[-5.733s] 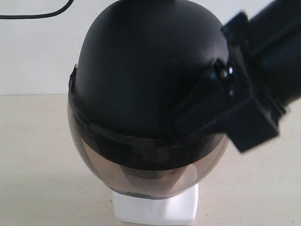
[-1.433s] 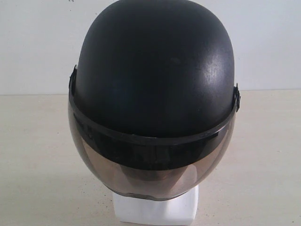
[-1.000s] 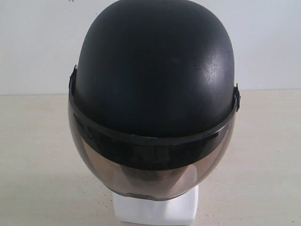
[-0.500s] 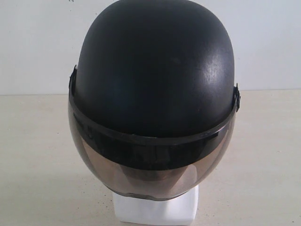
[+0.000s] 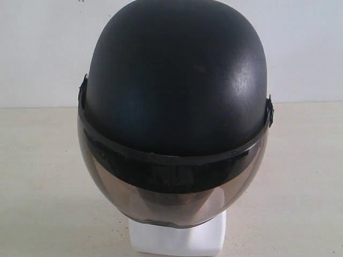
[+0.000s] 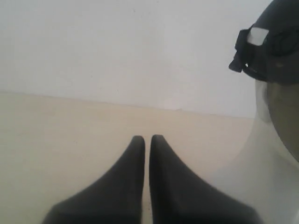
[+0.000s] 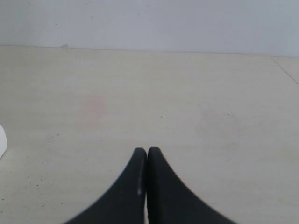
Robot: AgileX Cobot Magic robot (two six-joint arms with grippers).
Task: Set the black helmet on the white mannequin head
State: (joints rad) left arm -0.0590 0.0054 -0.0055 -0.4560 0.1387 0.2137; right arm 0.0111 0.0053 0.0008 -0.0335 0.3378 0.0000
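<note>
The black helmet (image 5: 177, 80) sits over the white mannequin head, its smoky visor (image 5: 171, 187) hanging down in front. Only the head's white squarish base (image 5: 177, 238) shows below the visor; the face is hidden. Neither arm appears in the exterior view. In the left wrist view my left gripper (image 6: 147, 138) is shut with nothing between its fingers, and the helmet's side hinge and visor edge (image 6: 271, 56) show off to one side, apart from it. In the right wrist view my right gripper (image 7: 147, 150) is shut and empty over bare tabletop.
A pale beige tabletop (image 5: 43, 176) runs under the head, with a white wall (image 5: 37, 53) behind it. A sliver of something white (image 7: 2, 140) shows at the edge of the right wrist view.
Several seconds ago the right arm was against the helmet's side; it has since left the exterior view. Over the last second nothing has moved.
</note>
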